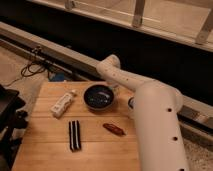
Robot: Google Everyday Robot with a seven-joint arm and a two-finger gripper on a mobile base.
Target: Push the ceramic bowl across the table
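White glossy arm (150, 107), thick rounded tubular links, bulbous elbow joint, small dark screw holes, gripper (116, 88) hidden behind the forearm

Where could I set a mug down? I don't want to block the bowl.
The bare table front-left of the black striped bar is free, as is the strip left of the white bottle. It is crowded from the centre to the right: the ceramic bowl, the arm, and the gripper behind the bowl. The reddish packet lies mid-right.
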